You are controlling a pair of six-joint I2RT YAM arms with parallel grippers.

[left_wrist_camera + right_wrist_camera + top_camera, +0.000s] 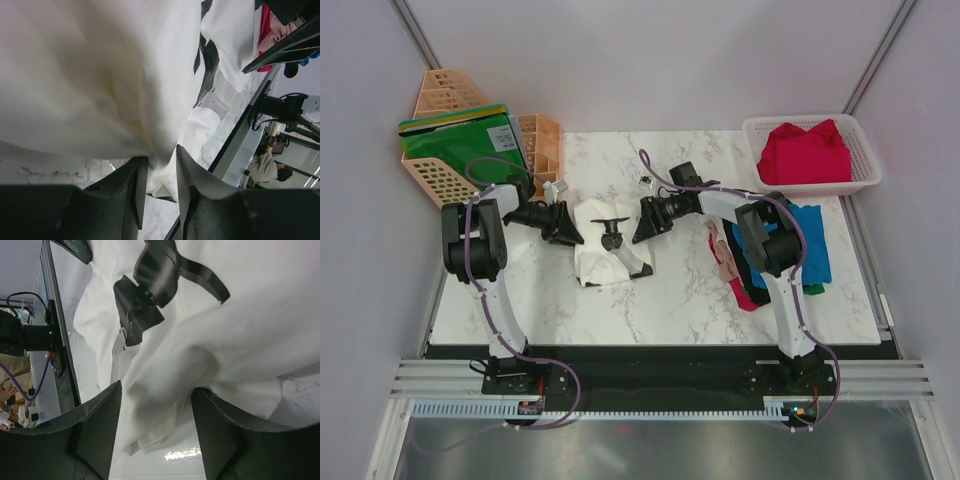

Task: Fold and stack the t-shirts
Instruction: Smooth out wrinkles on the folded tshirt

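The white t-shirt (605, 250) with a black print lies crumpled in the middle of the marble table. My left gripper (566, 226) is at its left edge. In the left wrist view this gripper (162, 170) is closing on a fold of the white t-shirt (100, 75). My right gripper (646, 220) is at the shirt's right edge. In the right wrist view it (156, 405) is open, its jaws standing wide on either side of the white cloth (240, 330). A red t-shirt (805, 150) lies in the basket. Blue, black, red and beige shirts (790, 255) lie piled at the right.
A white mesh basket (865, 165) stands at the back right. Green folders (460, 135) sit in peach plastic racks (440, 180) at the back left. The black front rail (660, 350) borders the table's near edge.
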